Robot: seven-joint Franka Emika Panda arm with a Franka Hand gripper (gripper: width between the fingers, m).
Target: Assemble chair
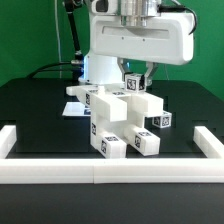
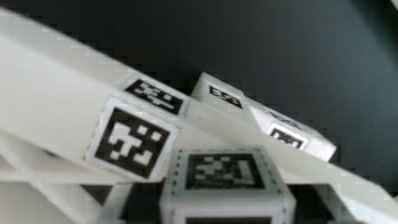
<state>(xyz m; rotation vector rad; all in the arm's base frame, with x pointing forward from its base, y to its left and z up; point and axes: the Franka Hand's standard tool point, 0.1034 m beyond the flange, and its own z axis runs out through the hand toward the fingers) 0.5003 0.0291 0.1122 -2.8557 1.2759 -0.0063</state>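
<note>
The partly joined chair [image 1: 118, 122] stands mid-table as a cluster of chunky white blocks with black-and-white tags. My gripper [image 1: 135, 78] hangs straight down over its upper right side in the exterior view, shut on a small white tagged block [image 1: 133, 84] that rests on or just above the cluster. In the wrist view that block [image 2: 222, 172] fills the space between the dark fingers [image 2: 128, 200]. Slanted white chair parts with tags [image 2: 139, 135] lie just beyond it. Where the block meets the chair is hidden.
A long white border rail [image 1: 100, 173] runs along the table's front, with side pieces at the exterior view's left [image 1: 8, 140] and right [image 1: 210, 142]. A flat white piece [image 1: 74, 107] lies behind the chair. The arm's white body [image 1: 135, 40] looms above.
</note>
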